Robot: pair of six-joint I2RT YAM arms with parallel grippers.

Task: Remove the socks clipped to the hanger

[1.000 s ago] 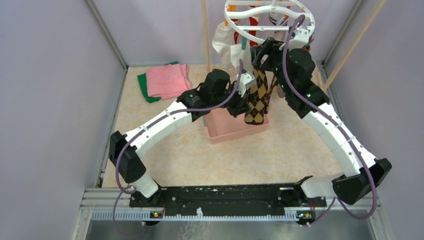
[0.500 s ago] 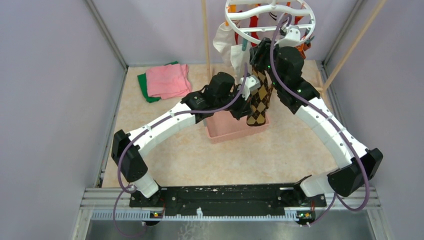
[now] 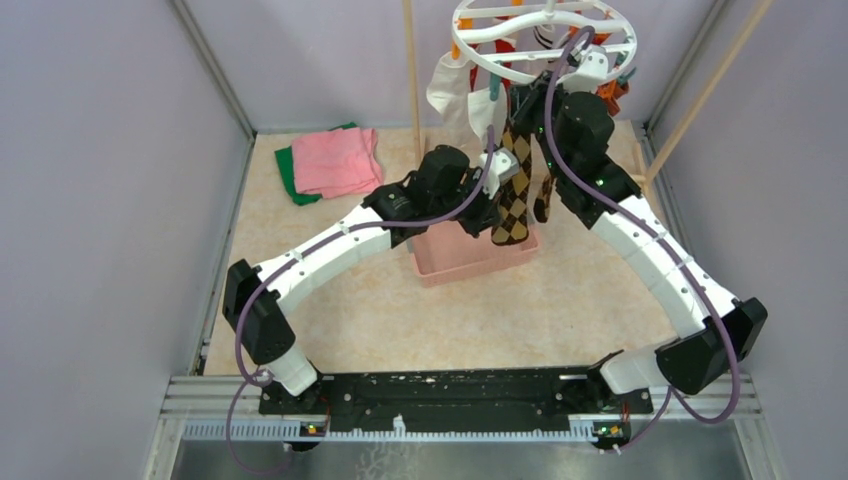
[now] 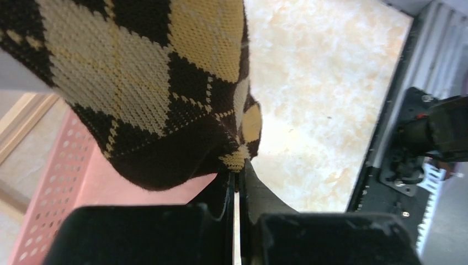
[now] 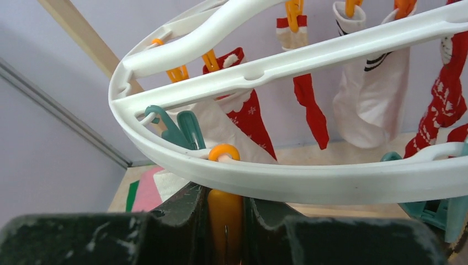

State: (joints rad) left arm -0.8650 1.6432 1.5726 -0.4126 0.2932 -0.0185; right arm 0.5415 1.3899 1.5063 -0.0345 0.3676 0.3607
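Right gripper (image 5: 225,201) raised, pinching orange clip (image 5: 224,223) | left gripper (image 4: 238,175) clenched, low, touching argyle sock (image 4: 138,83) toe

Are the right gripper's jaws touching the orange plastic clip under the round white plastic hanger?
Touching. The right wrist view shows the orange plastic clip pressed between both jaws of the right gripper, with no gap on either side.

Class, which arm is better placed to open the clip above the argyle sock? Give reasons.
Right: the right fingers press either side of an orange clip under the hanger; the left fingers are shut on the sock's toe, lower down.
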